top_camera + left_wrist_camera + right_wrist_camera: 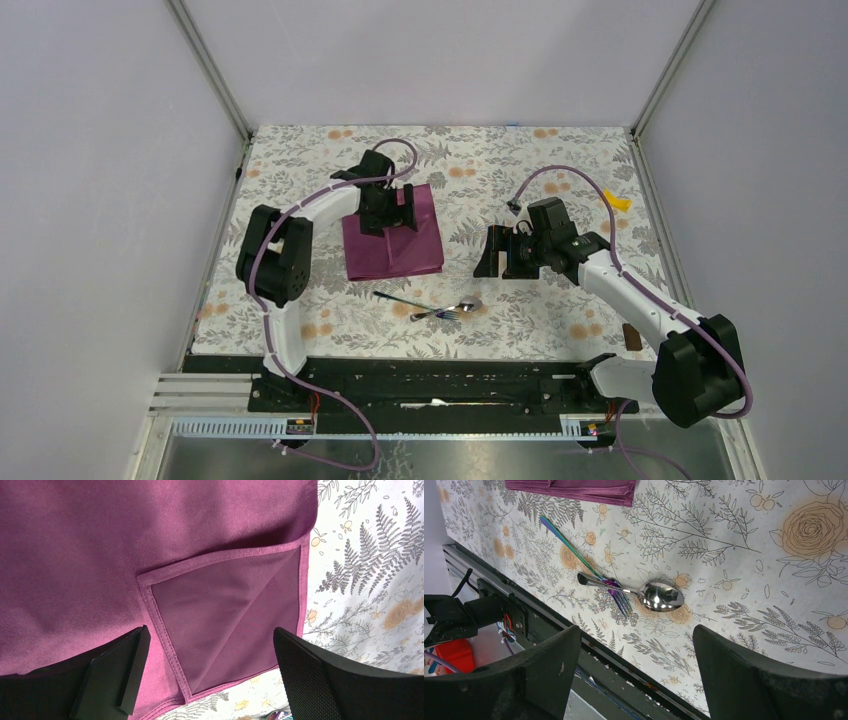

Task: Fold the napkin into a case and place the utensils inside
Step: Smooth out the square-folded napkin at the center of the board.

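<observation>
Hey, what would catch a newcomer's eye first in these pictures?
The dark purple cloth napkin, partly folded, lies left of centre on the floral tablecloth, with the open left tool above its turned-in corner. Just below it in the top view, a shiny silver metal spoon lies crossed with a thin iridescent metal fork.

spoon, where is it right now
In the top view the spoon lies on the tablecloth toward the near edge, between the two arms, crossing the iridescent fork, just nearer than the napkin.
</observation>
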{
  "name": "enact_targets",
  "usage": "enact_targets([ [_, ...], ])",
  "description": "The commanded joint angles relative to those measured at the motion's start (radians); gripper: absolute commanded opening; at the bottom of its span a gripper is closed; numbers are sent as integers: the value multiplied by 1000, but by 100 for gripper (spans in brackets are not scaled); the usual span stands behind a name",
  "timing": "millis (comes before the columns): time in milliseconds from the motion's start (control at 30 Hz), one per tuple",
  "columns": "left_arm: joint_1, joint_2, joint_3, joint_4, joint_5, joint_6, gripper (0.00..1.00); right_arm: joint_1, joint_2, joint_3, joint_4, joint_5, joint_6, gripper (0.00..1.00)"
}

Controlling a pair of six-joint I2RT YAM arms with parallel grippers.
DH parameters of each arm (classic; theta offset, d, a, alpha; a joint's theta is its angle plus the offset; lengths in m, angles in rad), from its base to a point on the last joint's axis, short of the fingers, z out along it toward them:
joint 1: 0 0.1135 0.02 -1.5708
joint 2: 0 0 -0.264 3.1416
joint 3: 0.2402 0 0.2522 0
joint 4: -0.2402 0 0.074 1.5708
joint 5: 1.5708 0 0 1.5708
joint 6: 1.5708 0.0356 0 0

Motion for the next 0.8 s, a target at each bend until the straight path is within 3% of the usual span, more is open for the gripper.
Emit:
enact_targets([
  [0, -4, -10, -2, 44, -48, 5, 99, -4, -3, 9, 23, -7, 4, 89],
  [467, -12, 37, -20, 93, 62, 2, 99, -4, -11, 5, 25, -9, 10, 89],
  [767, -90, -110, -109, 154, 144, -19, 96, -5, -12, 8, 24, -11, 11, 89],
])
